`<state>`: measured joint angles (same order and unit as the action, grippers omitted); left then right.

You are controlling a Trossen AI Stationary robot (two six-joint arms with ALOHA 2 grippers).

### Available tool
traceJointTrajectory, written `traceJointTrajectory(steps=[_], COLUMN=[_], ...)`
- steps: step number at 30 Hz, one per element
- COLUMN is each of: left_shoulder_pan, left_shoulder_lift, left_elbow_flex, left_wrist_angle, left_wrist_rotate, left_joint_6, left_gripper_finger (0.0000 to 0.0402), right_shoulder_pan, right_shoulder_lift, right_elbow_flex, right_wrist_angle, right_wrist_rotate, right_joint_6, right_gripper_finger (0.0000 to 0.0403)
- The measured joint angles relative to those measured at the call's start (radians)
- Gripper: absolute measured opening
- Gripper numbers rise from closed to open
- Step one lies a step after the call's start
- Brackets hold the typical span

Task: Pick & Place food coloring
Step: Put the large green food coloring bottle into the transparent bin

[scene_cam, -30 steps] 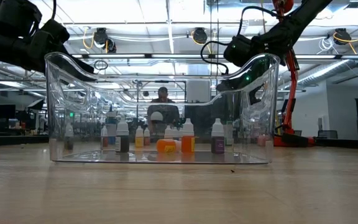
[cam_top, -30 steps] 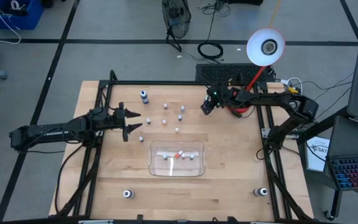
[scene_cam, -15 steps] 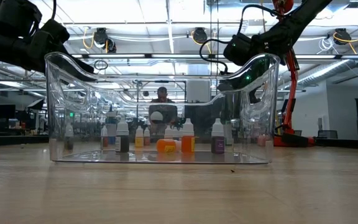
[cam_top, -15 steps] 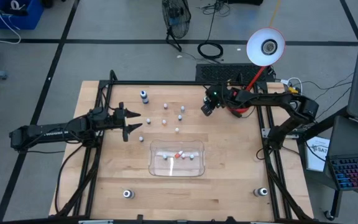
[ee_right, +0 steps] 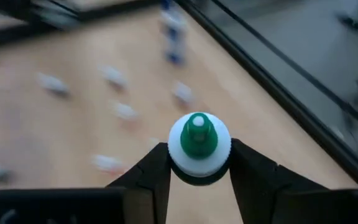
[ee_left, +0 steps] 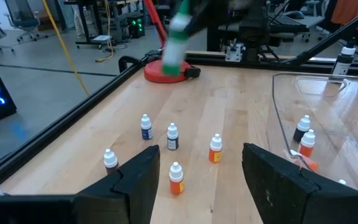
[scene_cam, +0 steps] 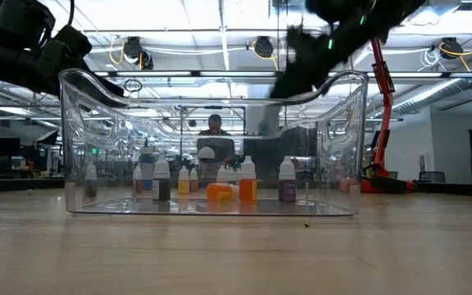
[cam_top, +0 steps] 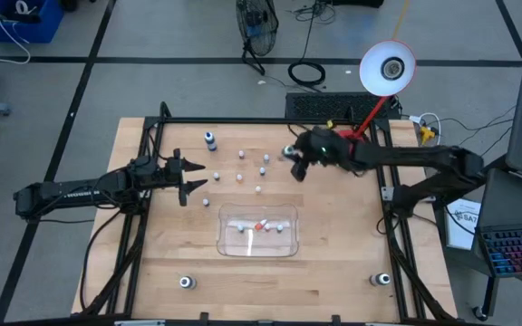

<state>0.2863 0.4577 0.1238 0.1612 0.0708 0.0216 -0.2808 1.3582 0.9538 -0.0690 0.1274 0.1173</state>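
A green-tipped food coloring bottle (ee_right: 198,144) is being clamped by the right pincer (ee_right: 198,163), apparently above the desk (cam_top: 333,235); the left pincer (ee_left: 197,180) is being held apart.

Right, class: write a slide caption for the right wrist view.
Right pincer shut on a green-tipped food coloring bottle above the wooden table.

1. Green-tipped, white-capped food coloring bottle (ee_right: 199,144), clamped between the right gripper's (ee_right: 199,163) fingers above the table.
2. Loose small bottles (cam_top: 241,167), scattered upright on the wood.
3. Several bottles in tray (scene_cam: 244,182); an orange one (scene_cam: 219,192) lying down.
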Motion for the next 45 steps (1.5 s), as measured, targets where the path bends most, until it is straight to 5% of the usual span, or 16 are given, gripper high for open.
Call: traceJointTrajectory(steps=[6,10,15,27,45], left_shoulder_pan=[0.000,0.000,0.000,0.000,0.000], left_shoulder_lift=[0.000,0.000,0.000,0.000,0.000], left_elbow_flex=[0.000,0.000,0.000,0.000,0.001], left_wrist_angle=[0.000,0.000,0.000,-0.001,0.002], left_wrist_rotate=[0.000,0.000,0.000,-0.001,-0.001], left_joint_6=[0.000,0.000,0.000,0.000,0.000], left_gripper_finger=[0.0228,0.0228,0.0227,0.0228,0.0228], right_shoulder_pan=[0.292,0.452,0.552,0.556,0.539], right_shoulder_lift=[-0.048,0.021,0.155,0.249,0.344], right_elbow_flex=[0.125,0.199,0.254,0.279,0.279], right_wrist_angle=[-0.053,-0.126,-0.139,-0.286,-0.300], right_wrist_rotate=[0.095,0.234,0.242,0.306,0.203], right_joint_6=[0.002,0.050,0.129,0.315,0.379], right_gripper_finger=[0.0123,0.0123,0.0123,0.0123,0.0123])
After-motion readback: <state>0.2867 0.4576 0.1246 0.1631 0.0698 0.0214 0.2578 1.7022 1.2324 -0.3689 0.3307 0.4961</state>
